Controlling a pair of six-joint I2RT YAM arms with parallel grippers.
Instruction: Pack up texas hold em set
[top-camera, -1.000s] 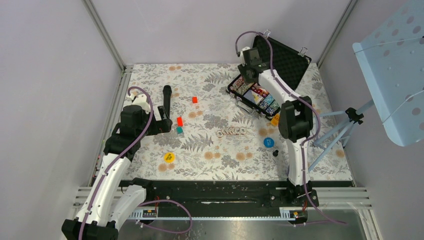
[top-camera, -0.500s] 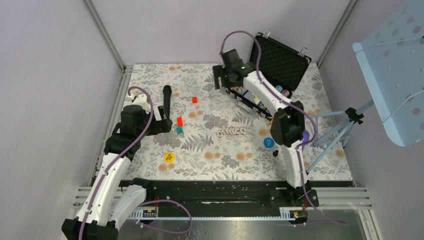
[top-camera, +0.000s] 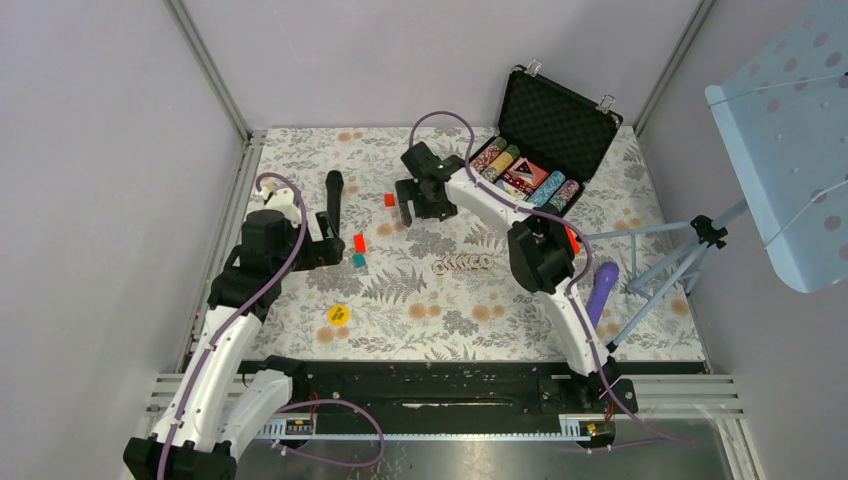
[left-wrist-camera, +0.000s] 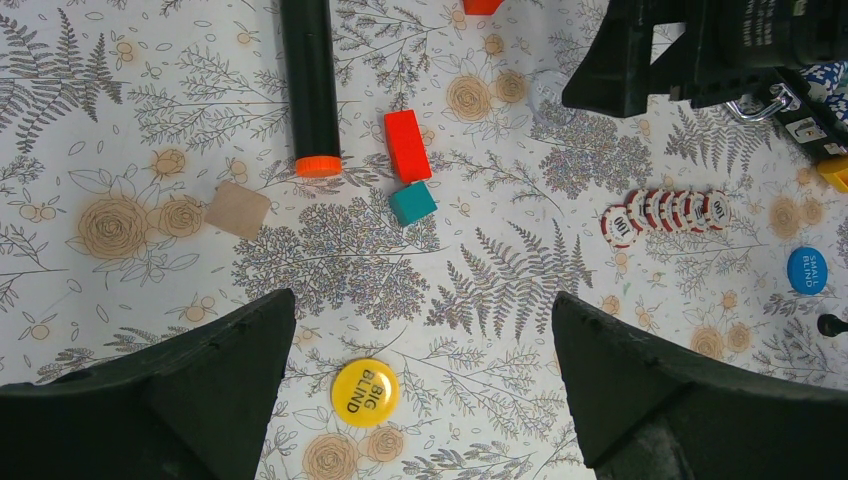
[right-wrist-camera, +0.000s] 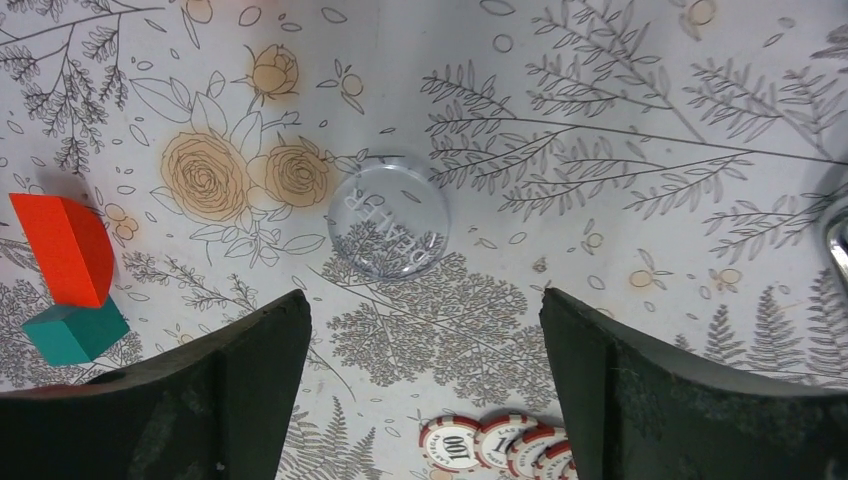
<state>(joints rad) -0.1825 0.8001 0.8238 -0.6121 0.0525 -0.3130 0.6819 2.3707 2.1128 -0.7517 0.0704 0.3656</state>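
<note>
Below the wide-open, empty right end effector (right-wrist-camera: 420, 300) lies a clear button (right-wrist-camera: 388, 230), red block (right-wrist-camera: 65, 250) nearby.

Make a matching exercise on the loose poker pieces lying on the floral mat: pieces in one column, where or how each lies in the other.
Pieces:
1. Big Blind button
2. Small Blind button
3. clear round button
4. red-and-white chips

Places:
a. overlapped in a short row
b. between the fingers of the open left gripper, left wrist view
c. near the right edge, left wrist view
d. just ahead of the open right gripper, right wrist view

Pairs: 1-b, 2-c, 3-d, 4-a
</note>
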